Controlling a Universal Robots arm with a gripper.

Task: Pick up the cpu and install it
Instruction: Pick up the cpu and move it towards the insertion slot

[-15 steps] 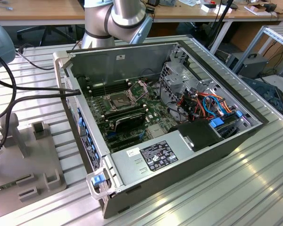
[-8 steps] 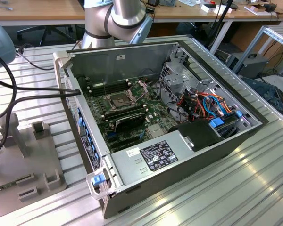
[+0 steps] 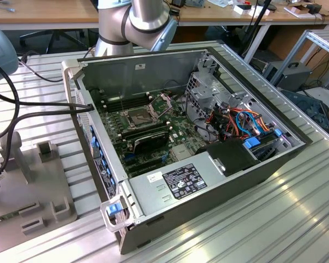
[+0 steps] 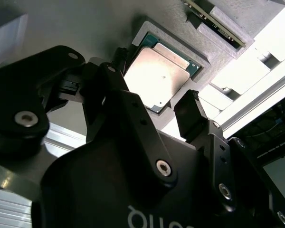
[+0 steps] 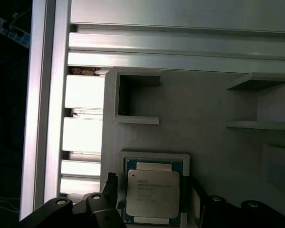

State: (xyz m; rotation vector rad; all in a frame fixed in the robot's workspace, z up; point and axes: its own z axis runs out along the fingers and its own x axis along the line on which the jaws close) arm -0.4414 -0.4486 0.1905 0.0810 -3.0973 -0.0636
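The cpu (image 5: 153,192) is a small flat square chip with a pale metallic face and a green rim. It lies flat in a shallow square pocket of a grey holder plate (image 5: 204,123). In both wrist views my gripper (image 5: 154,190) hangs right over it, open. One black finger (image 4: 109,83) stands off one side of the cpu (image 4: 156,76) and the other finger (image 4: 192,114) off the opposite side, both apart from the chip. In the exterior view the dark square socket (image 3: 138,116) sits on the motherboard with its metal frame hinged up.
The open computer case (image 3: 170,224) lies on a ribbed aluminium table, with cables and drive cages at the exterior view's right. The grey holder plate (image 3: 38,186) has raised blocks and slots; a long module (image 4: 213,21) rests in one. Black cables (image 3: 22,107) run across the exterior view's left.
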